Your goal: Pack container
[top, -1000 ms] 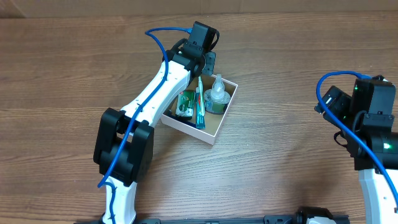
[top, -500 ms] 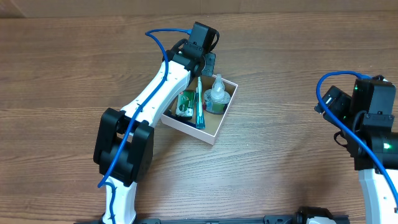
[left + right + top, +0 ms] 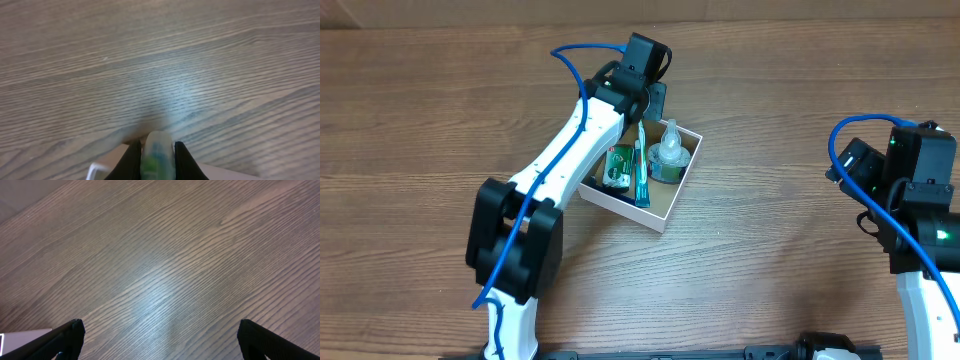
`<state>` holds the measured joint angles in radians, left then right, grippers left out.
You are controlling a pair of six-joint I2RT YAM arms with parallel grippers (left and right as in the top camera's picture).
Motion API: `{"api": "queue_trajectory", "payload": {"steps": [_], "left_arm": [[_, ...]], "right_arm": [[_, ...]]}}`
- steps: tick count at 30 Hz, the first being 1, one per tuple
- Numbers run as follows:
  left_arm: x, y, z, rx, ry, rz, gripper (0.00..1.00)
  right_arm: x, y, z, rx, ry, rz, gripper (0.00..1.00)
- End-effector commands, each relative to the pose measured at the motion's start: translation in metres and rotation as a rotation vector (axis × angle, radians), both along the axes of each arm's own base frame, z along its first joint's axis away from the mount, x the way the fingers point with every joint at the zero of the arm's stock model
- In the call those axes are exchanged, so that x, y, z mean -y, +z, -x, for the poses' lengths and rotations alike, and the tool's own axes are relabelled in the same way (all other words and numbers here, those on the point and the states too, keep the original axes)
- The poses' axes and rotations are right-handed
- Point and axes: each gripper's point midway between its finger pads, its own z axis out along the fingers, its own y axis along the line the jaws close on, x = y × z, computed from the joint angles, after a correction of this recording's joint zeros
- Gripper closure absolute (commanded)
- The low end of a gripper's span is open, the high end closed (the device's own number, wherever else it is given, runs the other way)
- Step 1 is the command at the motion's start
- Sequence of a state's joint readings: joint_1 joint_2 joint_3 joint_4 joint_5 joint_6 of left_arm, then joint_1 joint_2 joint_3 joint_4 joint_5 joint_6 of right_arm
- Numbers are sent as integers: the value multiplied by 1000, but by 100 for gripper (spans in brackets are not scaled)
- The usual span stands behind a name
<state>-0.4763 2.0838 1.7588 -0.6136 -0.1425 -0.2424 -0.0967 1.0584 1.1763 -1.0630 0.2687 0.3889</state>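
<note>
One-armed for now: pinching the top end of the toothbrush (image 3: 641, 170) with the left fingers (image 3: 134, 161), drawn in narrow on the pale green-and-blue handle, as seen from the left wrist. Hovering those fingers at the 12 o'clock edge of the container (image 3: 620, 208), itself sitting a little toward 12 from the middle of the counter (image 3: 770, 260).

Lying with its long axis from 12 to 6 across the brown floor, passing between the small green-and-white carton (image 3: 615, 165) on the 9 o'clock side and the clear bottle (image 3: 669, 152) on the 3 o'clock side. Judging the far end to be resting inside near the 6 o'clock wall and the held end to be raised at about rim height. Not managing to tell from above whether that end is clearing the rim.

Holding the right fingers (image 3: 62, 337) spread wide over bare counter, well apart at the container's 3 o'clock, touching nothing.

Judging the left arm (image 3: 570, 150) far the nearer, so leaving the coming move to it: probably lowering the held end along that 12-to-6 line, inside the rim, before letting go. Watching for the handle catching on the 12 o'clock edge or nudging the bottle.
</note>
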Motion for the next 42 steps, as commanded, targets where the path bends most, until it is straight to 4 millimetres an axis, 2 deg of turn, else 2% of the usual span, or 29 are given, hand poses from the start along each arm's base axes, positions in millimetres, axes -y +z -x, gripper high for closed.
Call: {"api": "queue_trajectory", "payload": {"steps": [1,3,7,11,12,13,16,18,21,23,24,25,27,31,34,37,42], "left_arm": [[0,72,8,94,17,85,95],[-5,71,17,57,32,80,94],[-15,50,37,-59,78,51,96],[-18,43,43,-96,90,38,92],[-18,43,43,-96,90,38,80],[-18,43,43,-94,90,39,46],[-21,45,41,-87,96,37,27],[-25,45,42,-91,105,33,27],[-35,40,46,-122,139,19,35],[-51,36,49,-146,195,-15,41],[-61,34,51,-156,231,-39,47],[-78,32,55,-175,297,-67,60],[-97,26,62,-227,426,-36,95],[-109,20,68,-318,503,62,96],[-117,14,76,-357,517,38,93],[-118,8,83,-385,517,20,95],[-125,-16,105,-470,527,-29,96]], "right_arm": [[1,9,-1,29,-7,3,0],[1,9,-1,29,-7,3,0],[1,9,-1,30,-7,4,0],[1,9,-1,29,-8,3,0],[1,9,-1,29,-8,3,0],[1,9,-1,29,-7,3,0],[1,9,-1,29,-7,3,0],[1,9,-1,29,-7,4,0],[1,9,-1,29,-7,3,0],[1,9,-1,29,-7,3,0],[1,9,-1,29,-7,3,0],[1,9,-1,29,-7,3,0],[1,9,-1,29,-8,3,0],[1,9,-1,29,-8,3,0],[1,9,-1,29,-8,3,0],[1,9,-1,29,-7,3,0],[1,9,-1,29,-8,3,0]]}}
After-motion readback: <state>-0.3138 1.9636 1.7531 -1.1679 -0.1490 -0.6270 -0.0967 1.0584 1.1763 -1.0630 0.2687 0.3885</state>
